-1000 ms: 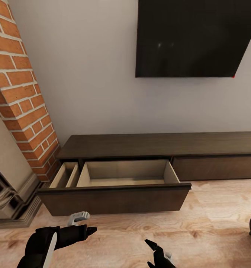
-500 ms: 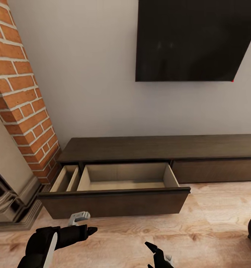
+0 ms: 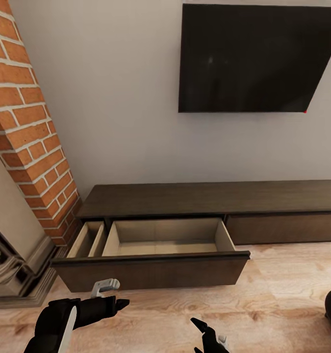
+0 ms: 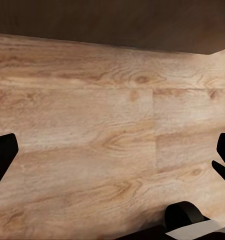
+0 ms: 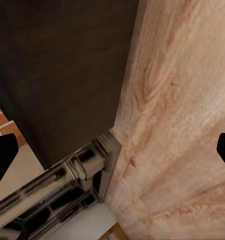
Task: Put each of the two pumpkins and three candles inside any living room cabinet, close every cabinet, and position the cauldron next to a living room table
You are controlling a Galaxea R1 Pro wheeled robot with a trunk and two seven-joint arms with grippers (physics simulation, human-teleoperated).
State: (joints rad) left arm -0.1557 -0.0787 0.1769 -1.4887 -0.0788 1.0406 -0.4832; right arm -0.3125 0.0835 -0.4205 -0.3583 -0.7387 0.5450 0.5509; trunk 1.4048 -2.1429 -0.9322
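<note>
The cabinet (image 3: pixel 209 198) is finished in dark brown matt wood grain, its drawer interior (image 3: pixel 167 235) in pale smooth beige. The floor (image 3: pixel 283 294) is rendered as light knotty wood planks. Rough red brick (image 3: pixel 23 122) is seen beside a smooth matt wall (image 3: pixel 121 98); the screen (image 3: pixel 248 59) is glossy black.

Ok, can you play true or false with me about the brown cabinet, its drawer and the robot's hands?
1. The cabinet has a drawer pulled out. True.
2. An orange pumpkin lies in the open drawer. False: the part of its inside that shows is bare.
3. The left gripper holds a candle. False: its fingers are wide apart with nothing between them.
4. A television hangs on the wall above the cabinet. True.
5. The floor is wooden. True.
</note>
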